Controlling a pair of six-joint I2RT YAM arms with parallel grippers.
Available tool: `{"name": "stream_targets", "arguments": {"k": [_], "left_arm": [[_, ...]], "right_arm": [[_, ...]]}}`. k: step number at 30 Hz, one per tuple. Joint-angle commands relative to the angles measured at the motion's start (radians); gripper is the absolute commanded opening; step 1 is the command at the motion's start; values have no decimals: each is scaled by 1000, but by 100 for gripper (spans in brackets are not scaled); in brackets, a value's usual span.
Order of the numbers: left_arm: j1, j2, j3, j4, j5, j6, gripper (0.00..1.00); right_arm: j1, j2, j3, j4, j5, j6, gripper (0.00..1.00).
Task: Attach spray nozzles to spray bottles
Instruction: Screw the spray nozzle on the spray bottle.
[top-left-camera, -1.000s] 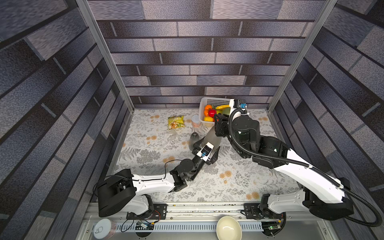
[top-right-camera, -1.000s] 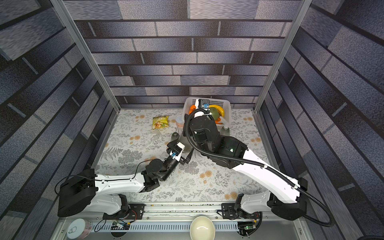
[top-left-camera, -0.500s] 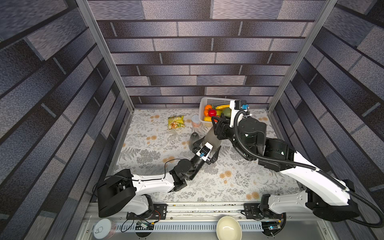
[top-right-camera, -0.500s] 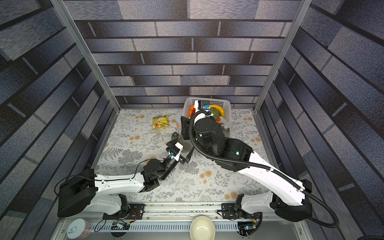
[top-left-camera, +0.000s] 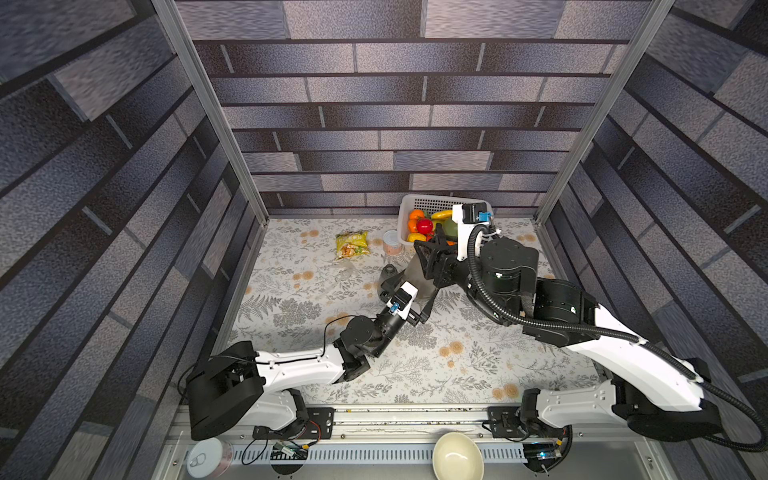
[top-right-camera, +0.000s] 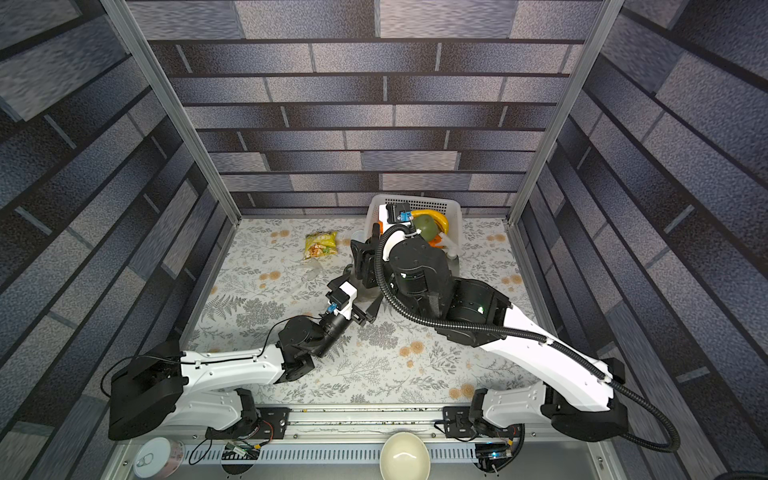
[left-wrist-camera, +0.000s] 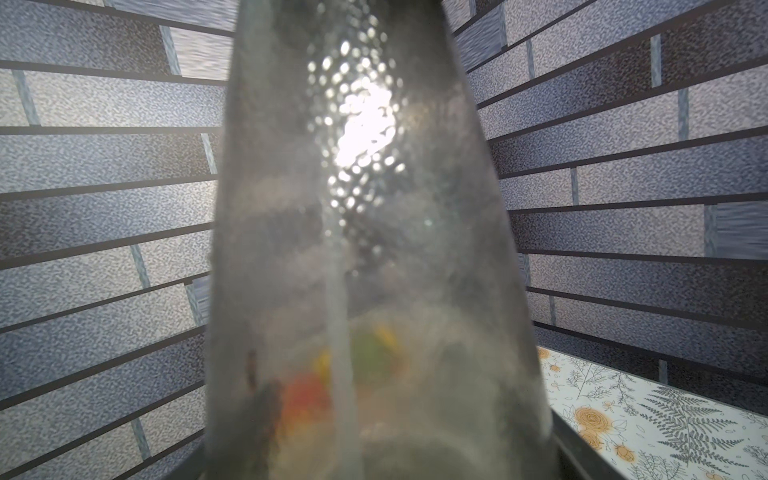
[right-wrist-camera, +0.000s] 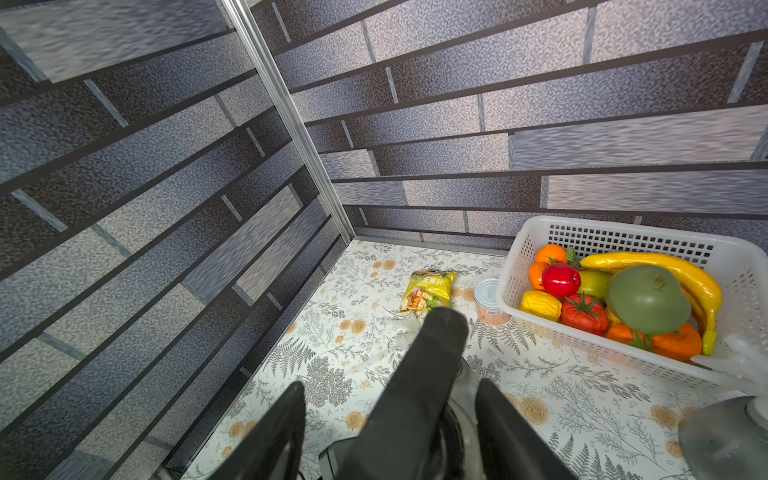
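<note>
Light from overhead: table bright, walls dimmer, soft shadow along table's left edge in both top views. Top views sharp, straight lines stay straight out to the edges. Left wrist: bottle fills frame, out of focus, blown-out speckled glare toward its neck. Right wrist: basket crisp, close nozzle soft, corners stretched.

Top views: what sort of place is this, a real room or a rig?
Probably a staged robot test booth, not a real room: printed brick-pattern wall panels on aluminium posts, a floral tablecloth, a white basket of fruit.
</note>
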Motion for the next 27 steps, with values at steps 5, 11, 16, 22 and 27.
{"name": "stream_targets", "arguments": {"k": [5, 11, 16, 22, 27], "left_arm": [[10, -25, -14, 24, 56, -74, 69], [19, -27, -25, 19, 81, -114, 69], [30, -34, -36, 26, 98, -148, 69], [54, -52, -43, 35, 130, -199, 69], [52, -66, -42, 24, 143, -208, 68]], "right_arm": [[11, 47, 137, -92, -34, -78, 71], [11, 58, 187, -123, -49, -98, 73], [11, 56, 221, -150, -64, -128, 74], [11, 32, 218, -170, -96, -153, 75], [9, -6, 207, -179, -108, -176, 74]]}}
